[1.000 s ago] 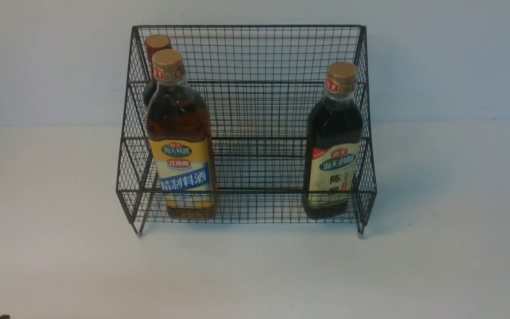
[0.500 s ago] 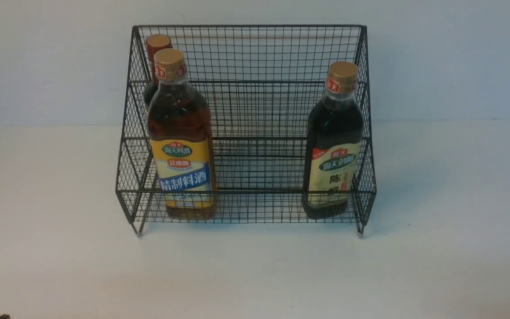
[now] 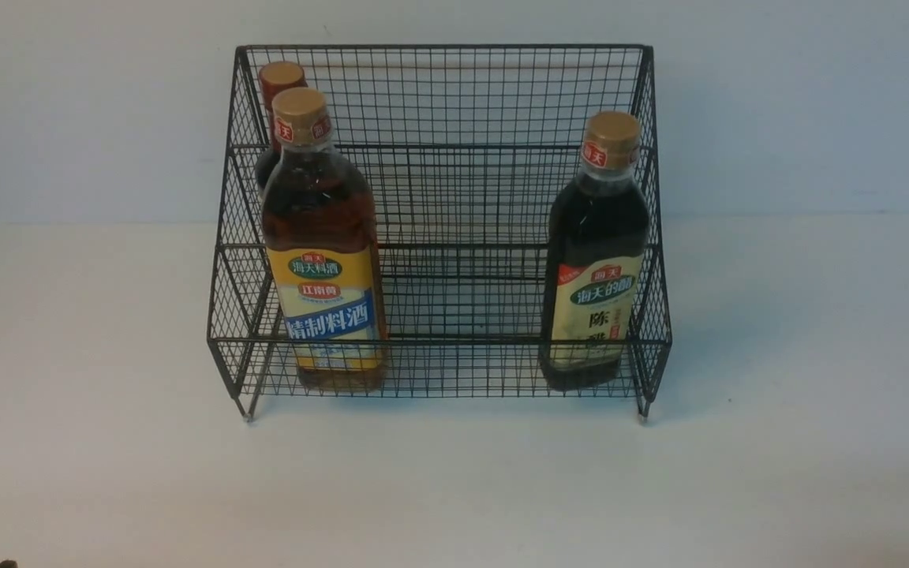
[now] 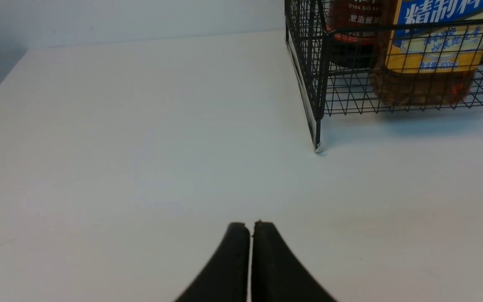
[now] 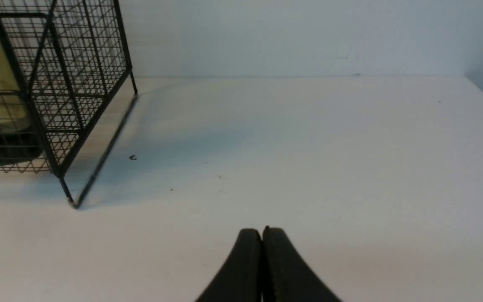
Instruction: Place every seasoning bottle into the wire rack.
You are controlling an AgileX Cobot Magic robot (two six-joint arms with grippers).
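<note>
Three bottles stand upright in the wire rack (image 3: pixel 439 197): amber bottle (image 3: pixel 320 252) front left, slim dark bottle (image 3: pixel 279 87) behind it, near-black bottle (image 3: pixel 595 260) front right. Left gripper (image 4: pixel 250 228) and right gripper (image 5: pixel 261 235) both closed, empty, above the white table (image 3: pixel 107 473).

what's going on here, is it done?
Nothing is being handled. All three bottles stand in the rack: the amber bottle front left, the red-capped bottle behind it, the dark bottle front right. The left gripper and right gripper are shut, empty, over bare table. It looks finished.
</note>
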